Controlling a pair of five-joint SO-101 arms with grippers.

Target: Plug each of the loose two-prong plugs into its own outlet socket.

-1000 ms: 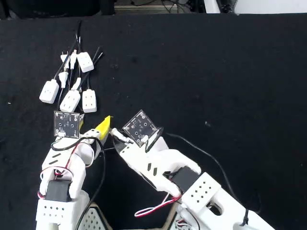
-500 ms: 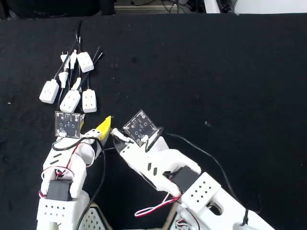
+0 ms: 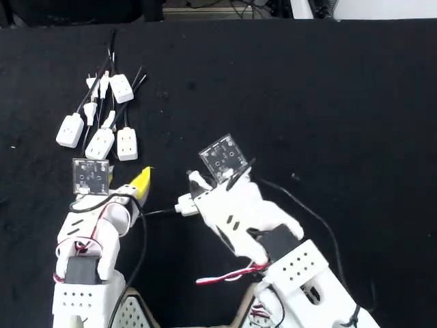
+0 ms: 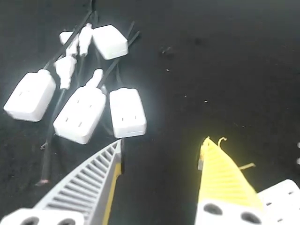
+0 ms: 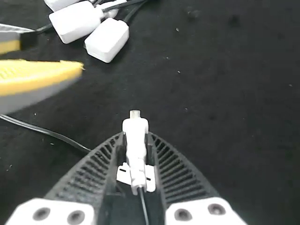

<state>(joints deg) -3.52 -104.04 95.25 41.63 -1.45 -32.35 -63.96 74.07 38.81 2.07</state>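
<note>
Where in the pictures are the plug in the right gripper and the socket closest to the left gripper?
Plug [image 5: 135,140]: right wrist view, middle of its white body.
Socket [image 4: 127,112]: left wrist view, middle of its top face.

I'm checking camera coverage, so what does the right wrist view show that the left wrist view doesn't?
Right wrist, not left wrist: the right gripper shut on a white plug, prongs pointing forward. Left wrist, not right wrist: the farthest socket and the loose plugs beside it. Both: the two nearest sockets, the open left gripper and the black table.
</note>
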